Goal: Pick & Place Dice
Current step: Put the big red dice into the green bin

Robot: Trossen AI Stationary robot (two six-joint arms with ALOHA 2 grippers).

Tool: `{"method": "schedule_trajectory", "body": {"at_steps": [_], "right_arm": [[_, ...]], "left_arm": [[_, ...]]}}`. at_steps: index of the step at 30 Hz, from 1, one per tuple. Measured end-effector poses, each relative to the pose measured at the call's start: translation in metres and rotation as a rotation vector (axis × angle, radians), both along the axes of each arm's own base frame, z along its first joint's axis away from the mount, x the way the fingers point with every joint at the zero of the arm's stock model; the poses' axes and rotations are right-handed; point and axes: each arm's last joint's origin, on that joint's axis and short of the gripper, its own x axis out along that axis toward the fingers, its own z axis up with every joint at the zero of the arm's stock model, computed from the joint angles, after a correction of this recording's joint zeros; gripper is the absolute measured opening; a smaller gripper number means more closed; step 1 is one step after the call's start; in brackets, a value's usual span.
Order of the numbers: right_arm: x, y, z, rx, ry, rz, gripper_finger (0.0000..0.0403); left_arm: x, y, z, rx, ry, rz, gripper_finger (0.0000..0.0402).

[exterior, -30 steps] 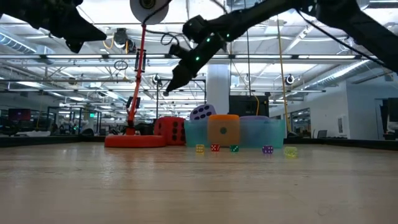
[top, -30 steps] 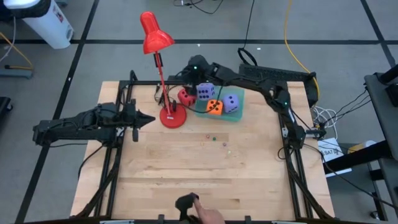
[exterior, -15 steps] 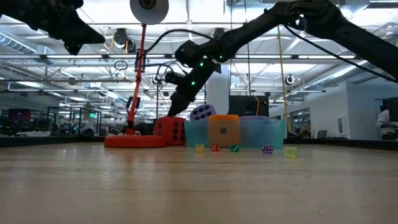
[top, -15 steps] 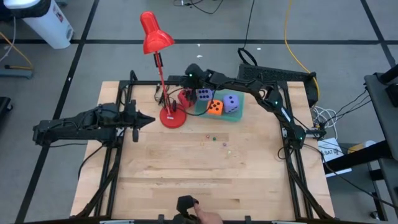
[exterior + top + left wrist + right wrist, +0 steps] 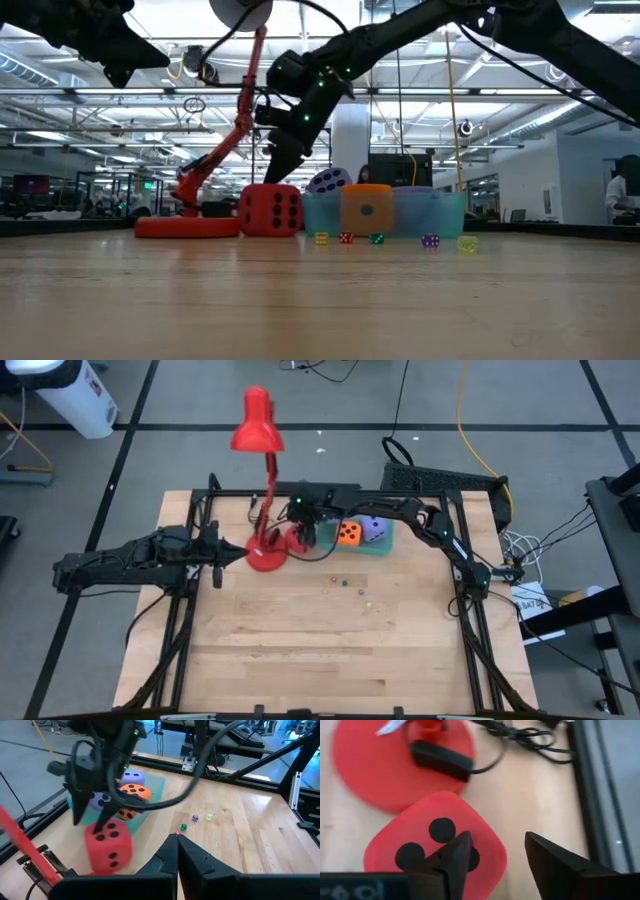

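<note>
- The red die (image 5: pixel 269 211) sits on the bench by the far edge, just beside the teal tray (image 5: pixel 442 214) on its left-arm side; since a second ago it has slid toward the near side of the bench, and more of its pip faces now show in the low view.
- The right gripper (image 5: pixel 492 851) has come down from above onto this die; one finger (image 5: pixel 451 860) presses on its top face, the other hangs past its edge over bare wood. The jaws stand partly apart, narrower than a second ago, and whether they truly grip the die cannot be told.
- The orange die (image 5: pixel 347 533) and a purple die (image 5: pixel 373 528) lie in the tray; the second purple die (image 5: pixel 327 181) sits higher, behind the arm.
- The red lamp (image 5: pixel 258 425) now leans, with its base (image 5: pixel 264 555) shifted toward the left arm.
- Tiny coloured dice (image 5: pixel 343 583) are scattered mid-bench, unchanged.
- The left gripper (image 5: pixel 232 549) waits at the left edge, fingers closed together, as before.
</note>
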Motion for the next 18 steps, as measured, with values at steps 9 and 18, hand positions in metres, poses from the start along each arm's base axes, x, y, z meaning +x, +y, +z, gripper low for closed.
{"method": "schedule_trajectory", "body": {"at_steps": [9,18], "right_arm": [[0.008,0.044,-0.002,0.04,0.052,0.055,0.015],[0.008,0.081,-0.006,0.098,0.135,0.135,0.0127]], "left_arm": [[0.0,0.0,0.0,-0.004,-0.001,0.0,0.0017],[0.0,0.0,0.0,-0.005,-0.001,0.0,0.0014]]}}
